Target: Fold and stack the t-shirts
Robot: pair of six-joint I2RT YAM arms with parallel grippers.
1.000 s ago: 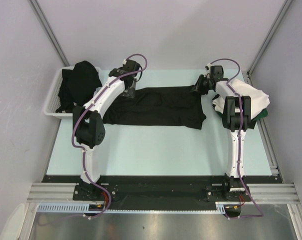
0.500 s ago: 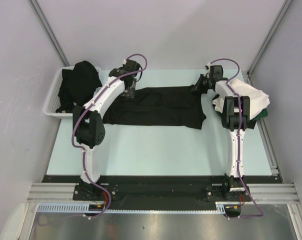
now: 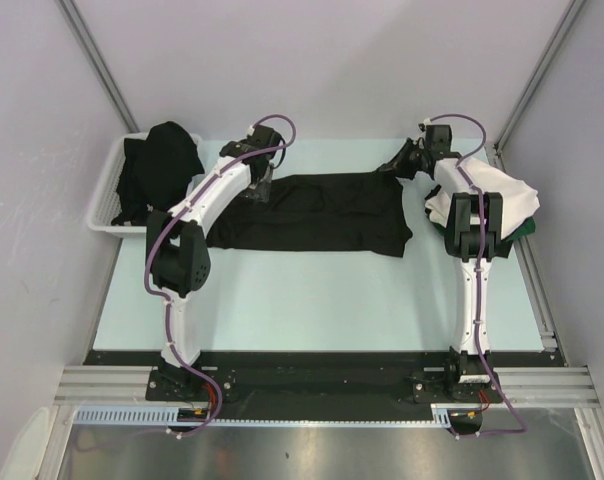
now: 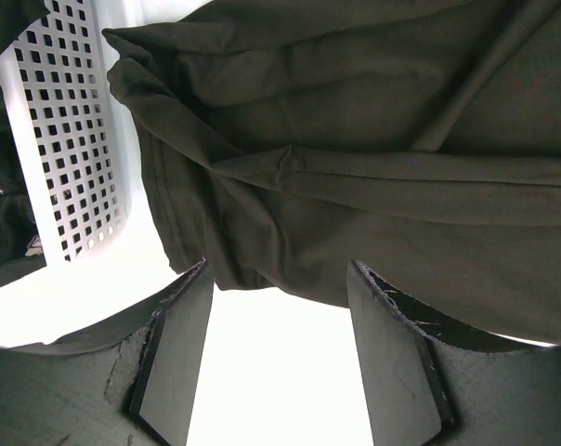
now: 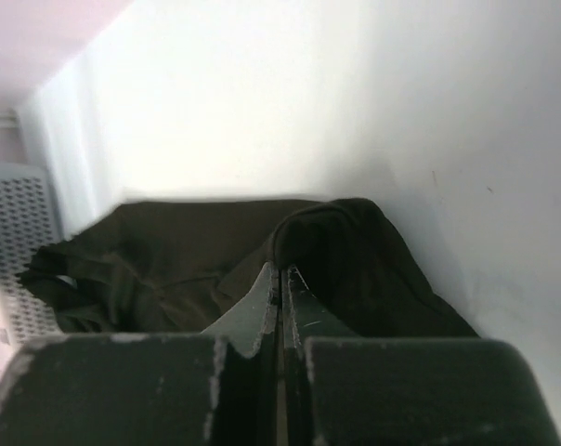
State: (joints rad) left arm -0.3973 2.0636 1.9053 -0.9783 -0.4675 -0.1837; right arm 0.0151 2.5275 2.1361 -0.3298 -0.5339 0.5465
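Black cotton makes up most of what is in view. Count: two arms, two grippers, one basket, one spread shirt, one side stack and one heap.

1. One black cotton t-shirt (image 3: 322, 212) lies spread lengthwise across the centre of the pale blue-green table (image 3: 312, 300). It is wrinkled, with long folds running along its body, and its lower edge is uneven.
2. One heap of black cotton garments (image 3: 162, 160) fills the white plastic slotted basket (image 3: 104, 195) at 9 to 10 o'clock of the table. The number of pieces in it cannot be told.
3. One stack sits at 3 o'clock: a white t-shirt (image 3: 517, 195) over a dark green t-shirt (image 3: 527, 229), of which only an edge shows. The right arm crosses above this stack and hides part of it.

Left gripper (image 3: 260, 188): fingers spread, hovering at the spread shirt's 10 o'clock edge. In the left wrist view the fabric hem lies between and beyond the fingertips, and no contact is visible. The basket wall stands just beside this edge.

Right gripper (image 3: 392, 168): fingers pressed together on the shirt's 2 o'clock corner. The fabric there is drawn up into a raised fold at the fingertips (image 5: 267, 279).
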